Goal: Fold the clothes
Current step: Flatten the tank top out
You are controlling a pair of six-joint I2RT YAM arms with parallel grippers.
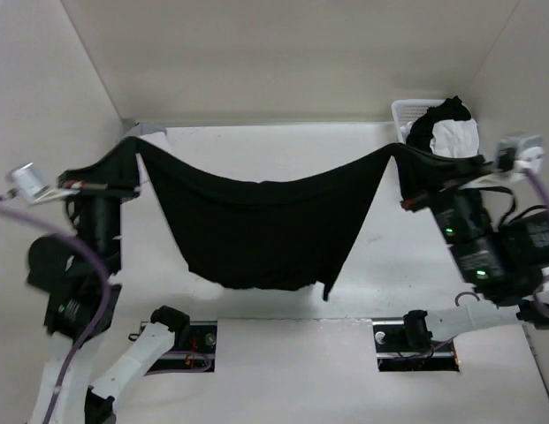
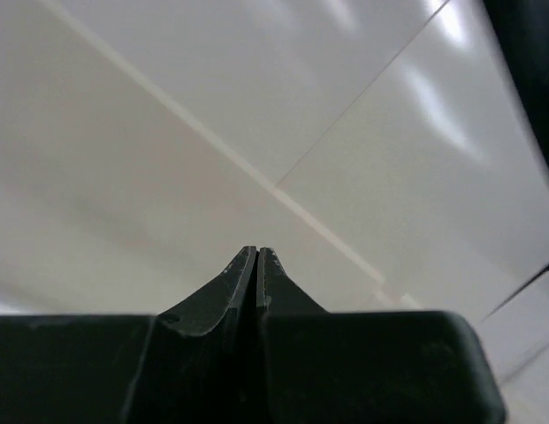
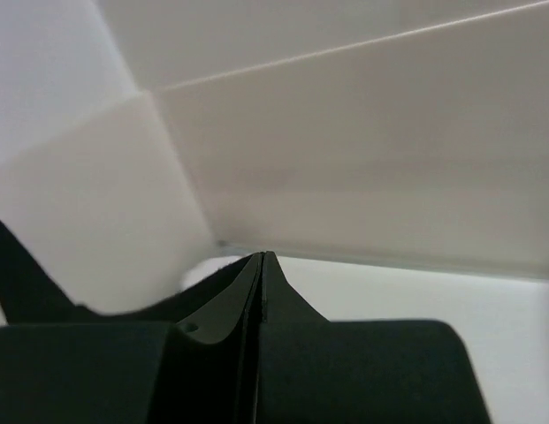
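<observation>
Black tank top sagging in mid-air, left fingers clamped on 1 end, right fingers clamped on the other.

From my seat, the left arm is mostly black motor housings, with a white link next to the base plates, which are black with small red marks. The right arm matches it and shows several green lights. Lilac cables run along the left arm. A small pale camera box sits at the end farthest from the base plates. The left pincer and right pincer have matte black fingers tapering to thin tips.
</observation>
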